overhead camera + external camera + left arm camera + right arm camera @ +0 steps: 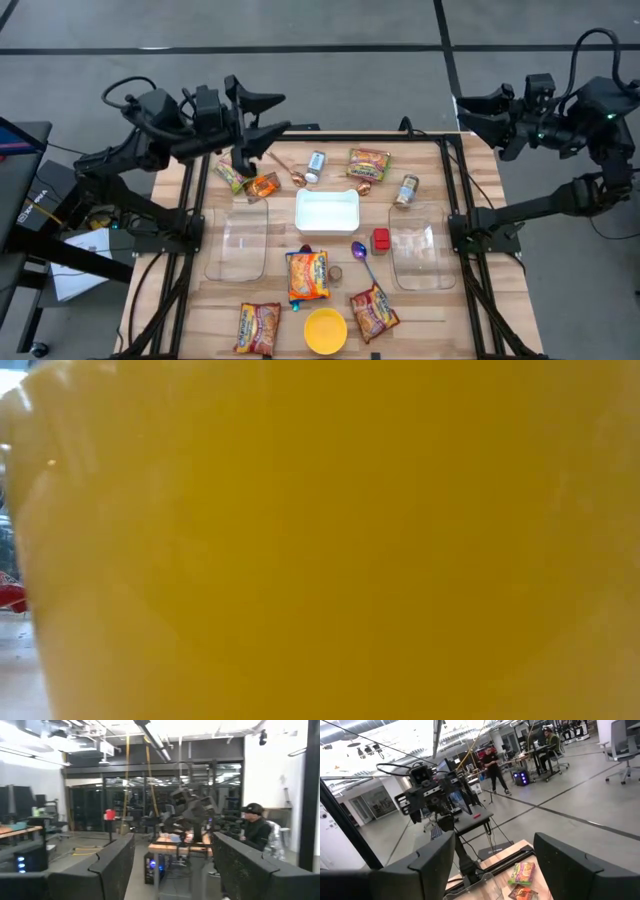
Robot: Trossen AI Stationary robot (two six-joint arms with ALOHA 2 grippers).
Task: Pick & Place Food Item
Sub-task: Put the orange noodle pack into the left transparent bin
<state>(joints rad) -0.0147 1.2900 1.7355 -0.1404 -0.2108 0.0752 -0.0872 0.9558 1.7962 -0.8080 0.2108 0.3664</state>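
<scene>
High view, my working reference: wooden table (430, 310) carries two clear plastic trays, left tray (237, 243) and right tray (421, 258), with a white tray (327, 210) between them and farther back. Food items are scattered around these. Which one the task means is not stated; I judge the noodle packet (308, 275), lying flat just in front of the white tray, the easiest candidate. Others: green packet (368, 163) near the far edge, two more packets (373, 312) at the front, a small can (406, 190), a yellow bowl (325, 330).

Handling judgement for the noodle packet: light, crinkly film over a brittle block, slippery wrapper. I would pinch across a short edge or the sealed seam, gently, so the contents do not crack.

Left gripper (262, 128) hovers raised over the table's far left corner, fingers spread, holding nothing. Right gripper (478, 112) waits off the far right corner, also spread and empty.

Low view is filled by the yellow bowl.
</scene>
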